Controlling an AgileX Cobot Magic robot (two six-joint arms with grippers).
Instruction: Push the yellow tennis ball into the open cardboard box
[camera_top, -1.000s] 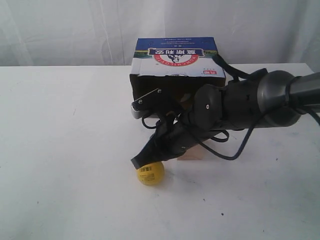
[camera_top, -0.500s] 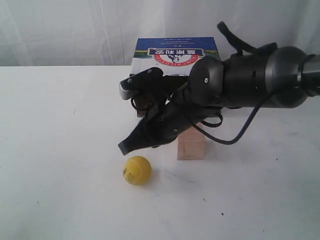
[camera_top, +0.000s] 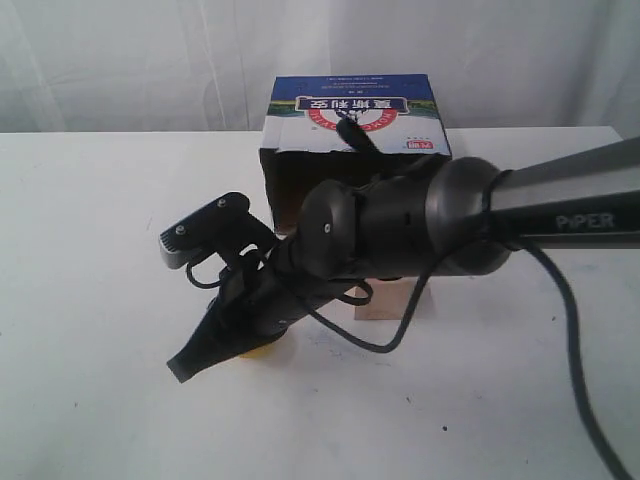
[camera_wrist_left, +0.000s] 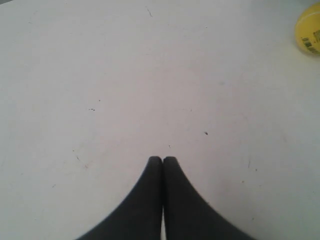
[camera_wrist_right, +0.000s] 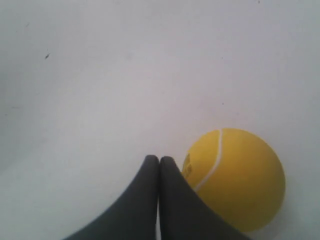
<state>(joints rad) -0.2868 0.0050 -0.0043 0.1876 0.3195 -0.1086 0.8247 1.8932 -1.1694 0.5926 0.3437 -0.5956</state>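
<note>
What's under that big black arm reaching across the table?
A small yellow tennis ball, mostly covered in the exterior view, lies beside the shut right gripper. A pale wooden cube peeks out; its upper part is hidden.

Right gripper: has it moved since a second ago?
Yes. In the exterior view the right gripper has swung left and down the picture, away from the wooden cube. Its shut tip is now left of the yellow tennis ball.

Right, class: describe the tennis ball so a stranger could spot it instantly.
Find the blue-and-white cardboard box on the white table. In front of it the shut right gripper slants down; the tennis ball sits beside it. It is round and yellow; the nearby wooden block is pale and square.
</note>
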